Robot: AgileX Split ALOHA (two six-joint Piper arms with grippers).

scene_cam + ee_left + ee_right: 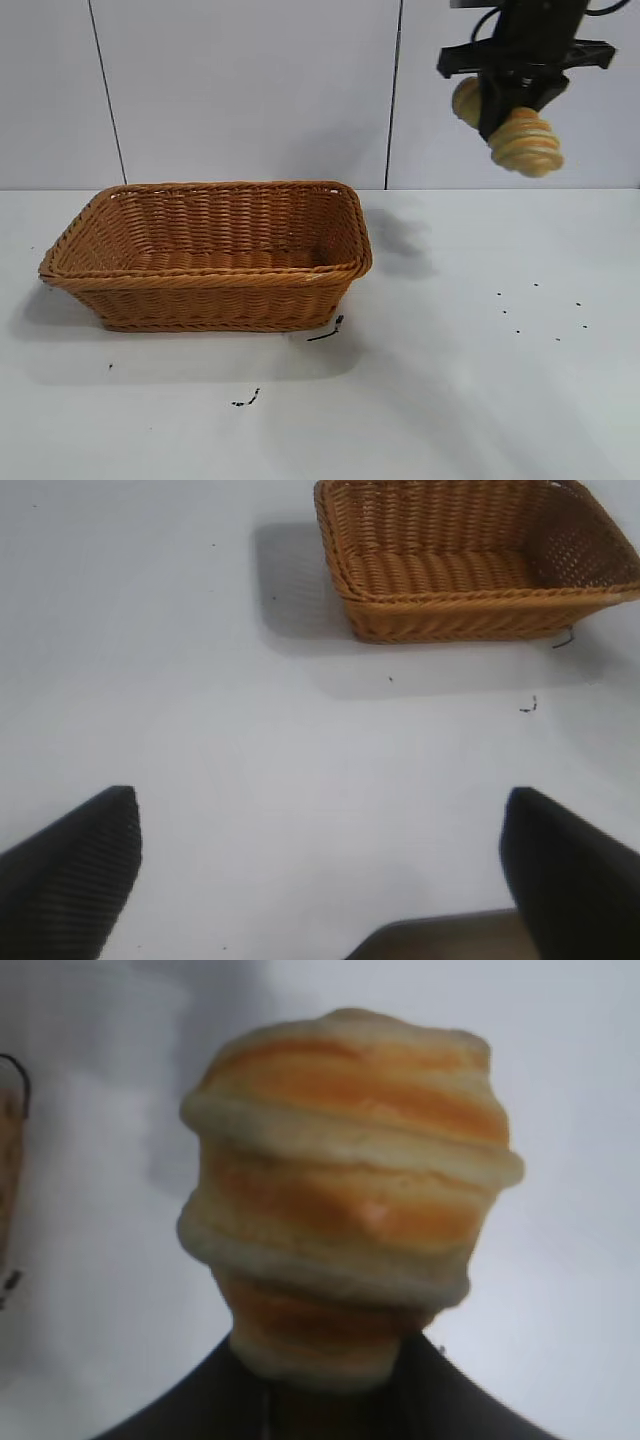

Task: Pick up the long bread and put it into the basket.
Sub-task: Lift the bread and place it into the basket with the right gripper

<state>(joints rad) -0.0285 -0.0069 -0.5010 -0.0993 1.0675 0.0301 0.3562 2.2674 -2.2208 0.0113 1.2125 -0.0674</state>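
One long bread point(524, 142) hangs high above the counter's point(480, 400) right side, pinched across its middle by my right fingers point(497, 118). One basket point(200, 262) sits well apart at the left. My left fingers point(70, 875) are spread over bare white counter; pale wall panels stand behind.

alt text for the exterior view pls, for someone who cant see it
The right gripper, high at the upper right, holds the long bread in the air, well above the white table and off to the right of the basket. The orange-brown wicker basket sits on the table at left centre with nothing visible inside it.
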